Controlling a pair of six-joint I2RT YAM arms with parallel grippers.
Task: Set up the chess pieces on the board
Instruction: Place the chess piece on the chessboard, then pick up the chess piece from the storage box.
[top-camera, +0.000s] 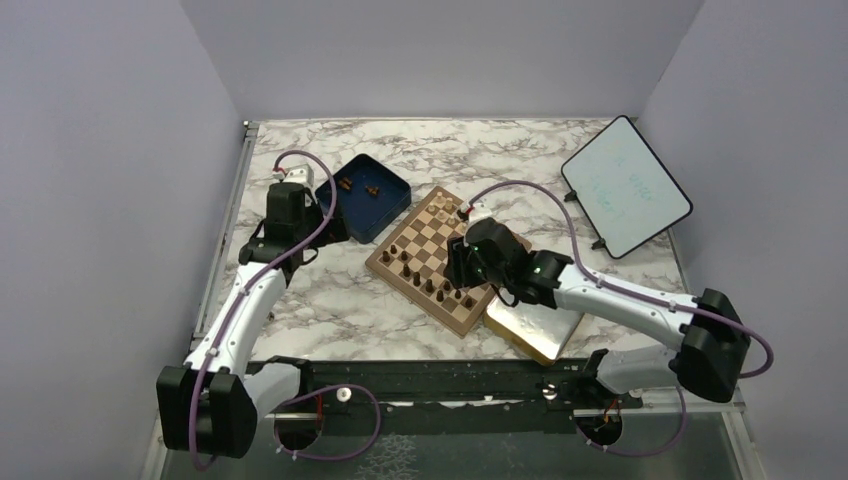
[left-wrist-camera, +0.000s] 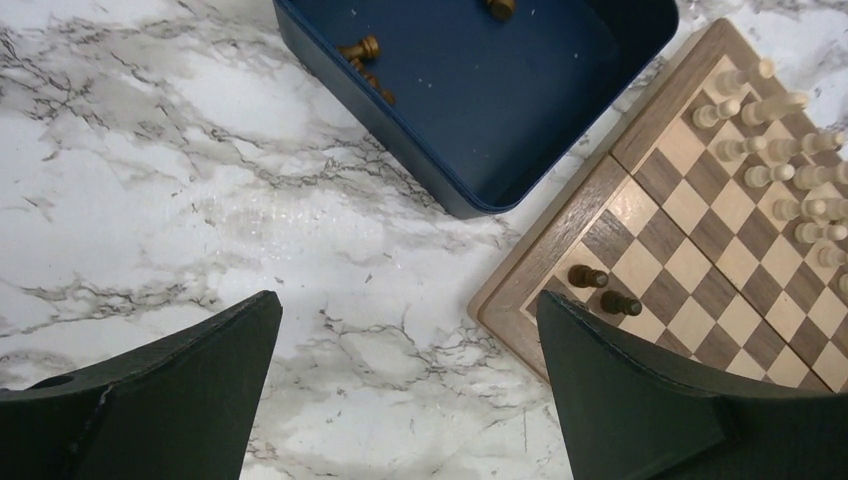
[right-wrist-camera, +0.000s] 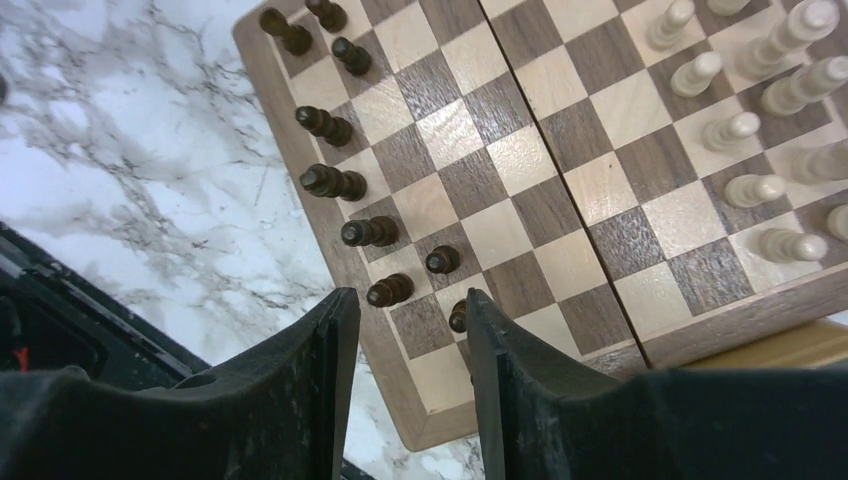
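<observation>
The board (top-camera: 432, 238) lies diagonally mid-table. Several dark chess pieces (top-camera: 405, 262) stand along its near-left edge, and pale ones fill the far side. My right gripper (right-wrist-camera: 410, 297) hovers open over the board's (right-wrist-camera: 500, 160) near corner with only bare squares between its fingers. One dark piece (right-wrist-camera: 458, 317) stands right beside the right finger, another (right-wrist-camera: 389, 290) just ahead of the gap. My left gripper (left-wrist-camera: 408, 320) is wide open above bare marble, next to the board's left corner (left-wrist-camera: 560, 290). Two dark pieces (left-wrist-camera: 588, 276) stand there. More dark pieces (left-wrist-camera: 362, 50) lie in the blue box (left-wrist-camera: 480, 90).
A gold-rimmed tray (top-camera: 535, 325) stands beside the board's near-right edge. A small whiteboard stands at the back right. Pale chessmen (right-wrist-camera: 745, 130) crowd the board's far rows. A black rail (top-camera: 450, 385) runs along the table's near edge.
</observation>
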